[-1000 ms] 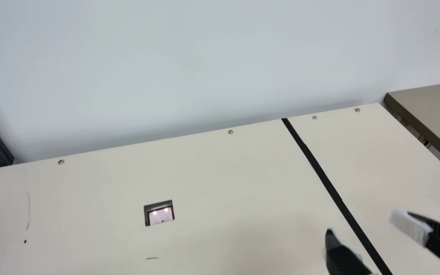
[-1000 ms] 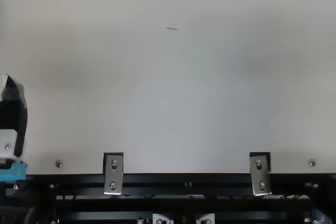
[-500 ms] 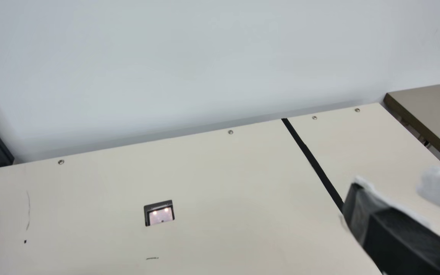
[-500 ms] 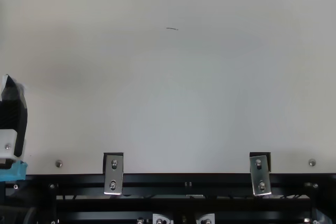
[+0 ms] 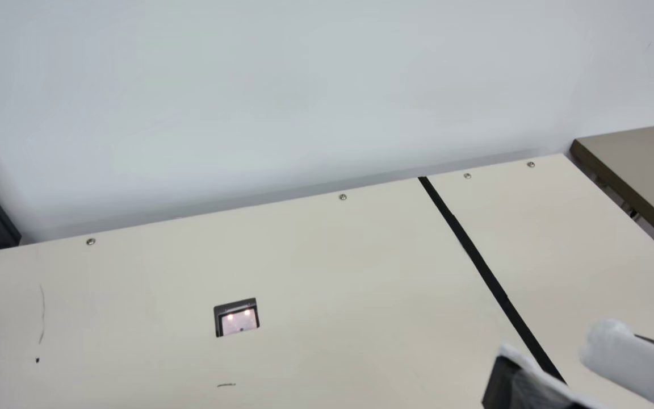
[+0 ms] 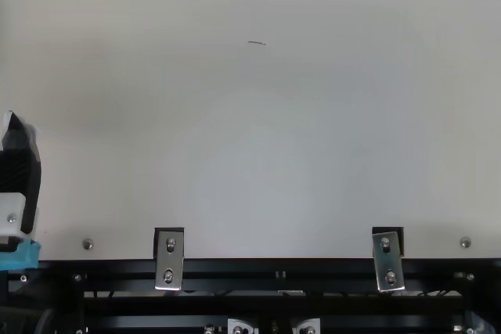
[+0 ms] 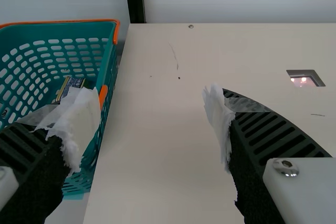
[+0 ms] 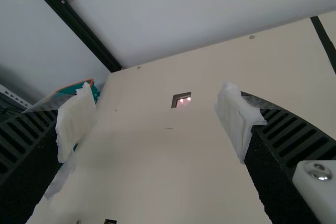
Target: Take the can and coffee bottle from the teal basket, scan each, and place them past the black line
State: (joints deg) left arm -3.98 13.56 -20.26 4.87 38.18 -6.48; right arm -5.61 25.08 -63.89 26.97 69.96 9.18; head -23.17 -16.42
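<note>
1. Left wrist view: left gripper (image 7: 149, 121), fingers wide apart, nothing between them; white wrapping (image 7: 86, 124) at the tips, presumably for grip.
2. Teal basket (image 7: 107, 61), orange-rimmed, beside the table (image 5: 304, 238) at its left end; likely set there so the left arm can unload it.
3. Printed object, dark and gold (image 7: 73, 83), inside the basket; probably the can. Whether the coffee bottle lies there too, one cannot tell.
4. Right gripper (image 8: 157, 116), fingers well parted, holding nothing; probably waiting to carry goods onward.
5. Scanner window (image 5: 238, 319), lit, sunk into the table between basket and line; a sensible stop on the route.
6. Black line (image 5: 493, 277), toward the table's right end; marks the drop-off side.
7. Views compared: left wrist looks into the basket, whereas right wrist catches a corner behind a finger. Main view gives the line's long run; right wrist, a short stretch. Top view adds the metal brackets (image 6: 169, 260) along the near rail.
</note>
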